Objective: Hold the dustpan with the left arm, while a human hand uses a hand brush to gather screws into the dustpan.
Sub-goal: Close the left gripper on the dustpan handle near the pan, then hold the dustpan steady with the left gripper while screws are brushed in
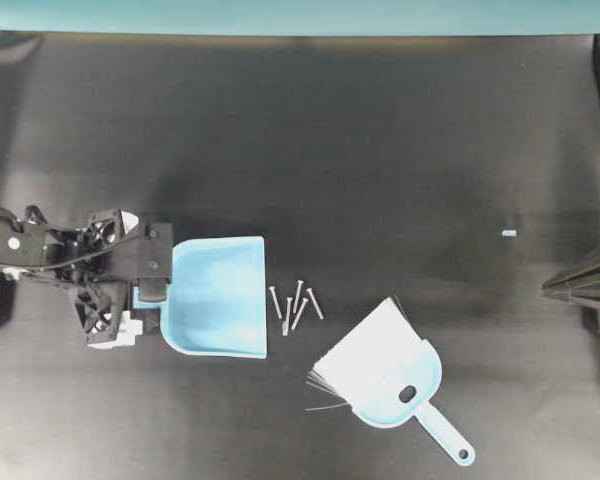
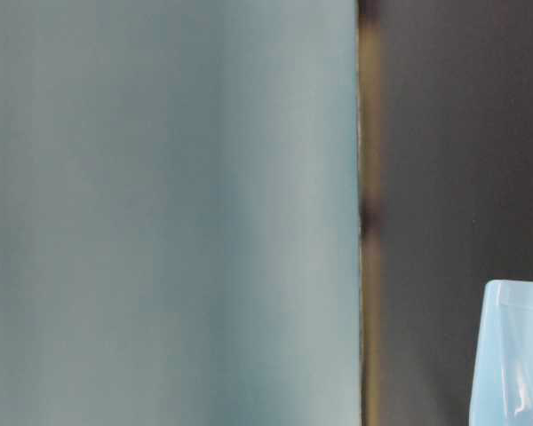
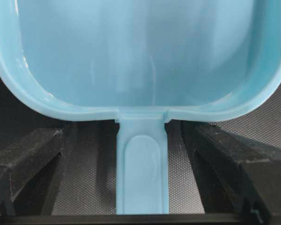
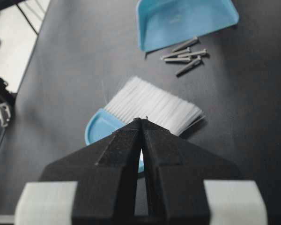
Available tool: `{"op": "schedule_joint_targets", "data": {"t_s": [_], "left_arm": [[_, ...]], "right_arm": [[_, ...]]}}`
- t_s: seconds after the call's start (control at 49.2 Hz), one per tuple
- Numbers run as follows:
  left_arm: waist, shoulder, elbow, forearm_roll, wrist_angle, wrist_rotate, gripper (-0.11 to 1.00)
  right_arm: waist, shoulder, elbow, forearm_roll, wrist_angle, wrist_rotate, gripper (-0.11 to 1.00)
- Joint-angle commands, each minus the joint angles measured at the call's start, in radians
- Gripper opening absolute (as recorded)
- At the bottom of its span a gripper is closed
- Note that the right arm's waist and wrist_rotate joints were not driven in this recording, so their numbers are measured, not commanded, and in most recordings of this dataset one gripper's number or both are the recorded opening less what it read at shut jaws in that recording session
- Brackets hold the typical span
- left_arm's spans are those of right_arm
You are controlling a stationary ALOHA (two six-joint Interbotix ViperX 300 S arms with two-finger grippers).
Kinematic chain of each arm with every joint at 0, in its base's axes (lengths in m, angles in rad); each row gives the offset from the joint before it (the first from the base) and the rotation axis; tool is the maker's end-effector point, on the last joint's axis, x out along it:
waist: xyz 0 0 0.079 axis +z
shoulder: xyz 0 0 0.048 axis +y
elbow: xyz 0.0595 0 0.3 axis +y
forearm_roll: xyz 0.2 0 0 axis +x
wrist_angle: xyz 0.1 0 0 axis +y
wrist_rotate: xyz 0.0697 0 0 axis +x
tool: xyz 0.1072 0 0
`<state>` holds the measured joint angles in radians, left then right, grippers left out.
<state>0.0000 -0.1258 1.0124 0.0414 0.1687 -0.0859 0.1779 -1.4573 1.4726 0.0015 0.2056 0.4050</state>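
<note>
Dustpan (image 3: 140, 61) handle (image 3: 142, 173) sits right between our left gripper (image 3: 140, 187) fingers (image 3: 28, 159) in the left wrist view – jaws spread wide, one finger on each side, clear mat showing both sides, so nothing is gripped yet. Handle's long axis runs straight along the gripper's reach, tray beyond it. We judge the next move needs only a squeeze, no re-aiming, provided the fingers sit low enough to catch the handle.

Overhead, the dustpan lies flat on the black mat (image 1: 380, 150), handle end under the left gripper, open lip facing the screws (image 1: 295, 305). Those lie in a small cluster just off the lip, not touching it. Further on, the hand brush (image 1: 395, 375) rests on the mat w/ bristles toward the screws, handle pointing away. No human hand in view.

Right gripper (image 4: 141, 124) is far off at the opposite edge – fingers pressed together, holding nothing. Left arm is clearly the nearer one.
</note>
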Motion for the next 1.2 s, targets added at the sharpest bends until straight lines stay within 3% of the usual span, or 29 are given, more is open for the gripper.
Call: {"op": "schedule_joint_targets", "data": {"t_s": [0.0, 0.163, 0.345, 1.179], "left_arm": [[0.000, -0.002, -0.008, 0.003, -0.012, -0.002, 0.86], [-0.006, -0.002, -0.005, 0.003, -0.014, 0.000, 0.76], [-0.040, -0.003, -0.003, 0.002, -0.048, 0.009, 0.30], [-0.025, -0.015, -0.018, 0.002, -0.055, -0.002, 0.30]], "right_arm": [[0.000, 0.003, -0.006, 0.000, -0.011, 0.000, 0.00], [0.000, 0.003, -0.006, 0.000, -0.011, 0.000, 0.00], [0.000, 0.003, -0.005, 0.000, -0.011, 0.000, 0.00], [0.000, 0.003, -0.006, 0.000, -0.011, -0.002, 0.00]]}}
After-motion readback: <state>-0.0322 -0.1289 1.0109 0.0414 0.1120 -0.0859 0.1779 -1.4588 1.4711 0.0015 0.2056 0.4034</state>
